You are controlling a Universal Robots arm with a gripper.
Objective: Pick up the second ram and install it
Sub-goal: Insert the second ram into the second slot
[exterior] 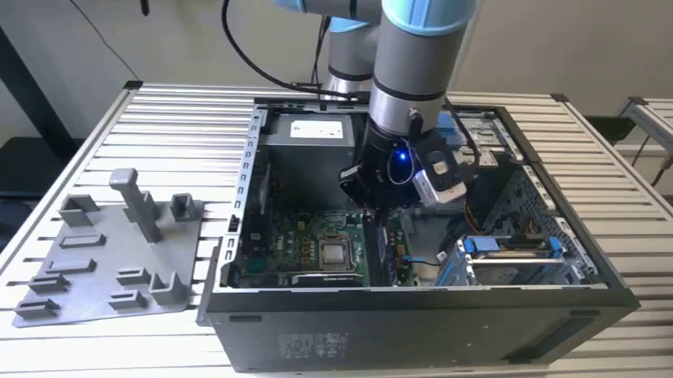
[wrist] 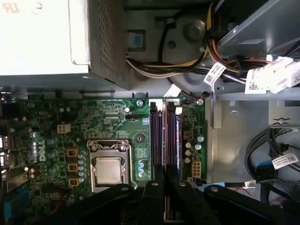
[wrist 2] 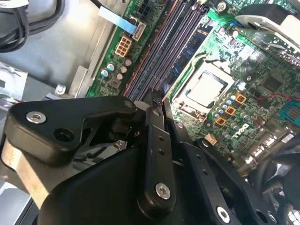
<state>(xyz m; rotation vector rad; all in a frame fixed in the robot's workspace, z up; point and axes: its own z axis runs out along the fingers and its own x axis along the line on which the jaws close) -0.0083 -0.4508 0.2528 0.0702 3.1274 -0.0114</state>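
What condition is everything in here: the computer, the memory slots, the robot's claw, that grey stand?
Computer case: side open, lying flat.
Processor socket: uncovered, no cooler.
Memory slots: at least one holds a stick.
Gripper: inside the case, fingertips close together above the slots.
Grey fixture: posts bare.
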